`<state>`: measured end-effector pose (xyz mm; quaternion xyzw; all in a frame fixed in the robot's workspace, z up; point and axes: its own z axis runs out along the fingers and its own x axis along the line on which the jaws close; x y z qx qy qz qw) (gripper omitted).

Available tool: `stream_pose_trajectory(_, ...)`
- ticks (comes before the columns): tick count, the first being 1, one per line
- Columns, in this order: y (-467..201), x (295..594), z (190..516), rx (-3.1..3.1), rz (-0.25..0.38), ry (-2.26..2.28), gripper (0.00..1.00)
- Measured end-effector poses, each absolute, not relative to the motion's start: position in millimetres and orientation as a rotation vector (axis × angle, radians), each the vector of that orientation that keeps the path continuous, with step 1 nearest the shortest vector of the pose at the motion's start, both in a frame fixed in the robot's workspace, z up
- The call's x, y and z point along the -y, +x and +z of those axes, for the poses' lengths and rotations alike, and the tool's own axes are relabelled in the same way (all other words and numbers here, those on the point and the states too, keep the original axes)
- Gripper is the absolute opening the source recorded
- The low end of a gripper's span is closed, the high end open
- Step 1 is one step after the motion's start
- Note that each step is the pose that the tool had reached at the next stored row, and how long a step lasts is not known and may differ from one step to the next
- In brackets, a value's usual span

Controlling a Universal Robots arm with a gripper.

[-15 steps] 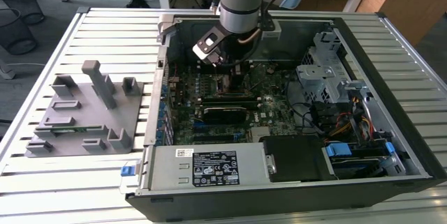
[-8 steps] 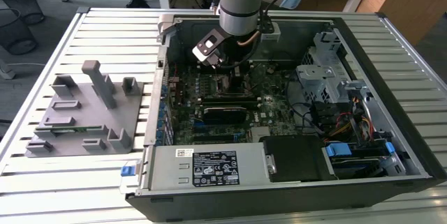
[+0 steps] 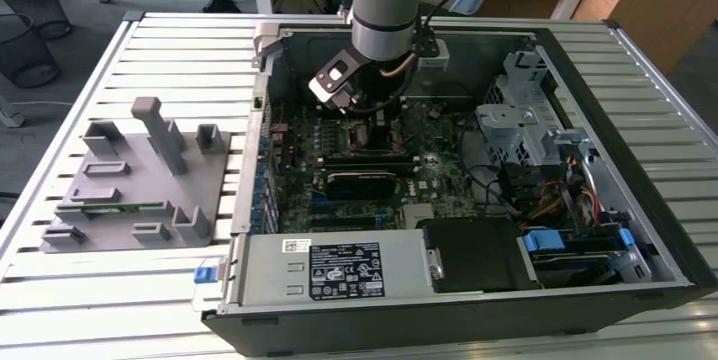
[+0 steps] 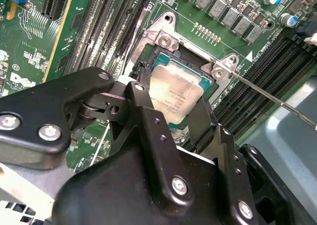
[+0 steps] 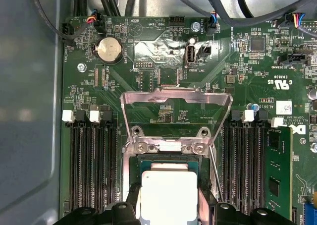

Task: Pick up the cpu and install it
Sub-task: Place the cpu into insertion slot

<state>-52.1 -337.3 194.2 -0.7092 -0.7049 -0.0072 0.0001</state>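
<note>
The cpu (image 4: 173,93) (image 5: 168,195), a silver-topped square chip with a thin green edge, lies level in the motherboard socket (image 4: 166,39). My gripper (image 4: 171,98) (image 5: 168,207) reaches down into the open computer case (image 3: 628,234) right over it. Its two black fingers (image 4: 200,121) press against opposite edges of the chip, so it is shut on it. The socket's metal load plate (image 5: 176,98) stands flipped open beyond the chip. A thin latch lever (image 4: 270,96) is swung out to one side. In the exterior view the gripper (image 3: 361,116) hides the chip.
Memory slots (image 5: 91,165) flank the socket, and a green memory stick (image 5: 277,170) sits in one. A grey parts fixture (image 3: 134,179) lies outside the case on the exterior view's left. A drive cage (image 3: 510,124) and power supply (image 3: 336,267) stand inside the case.
</note>
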Motion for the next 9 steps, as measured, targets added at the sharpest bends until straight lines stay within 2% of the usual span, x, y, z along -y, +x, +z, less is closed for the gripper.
stream_pose_trajectory(9, -52.0, 337.4, 192.7, 2.215, -0.023, -2.228, 0.54)
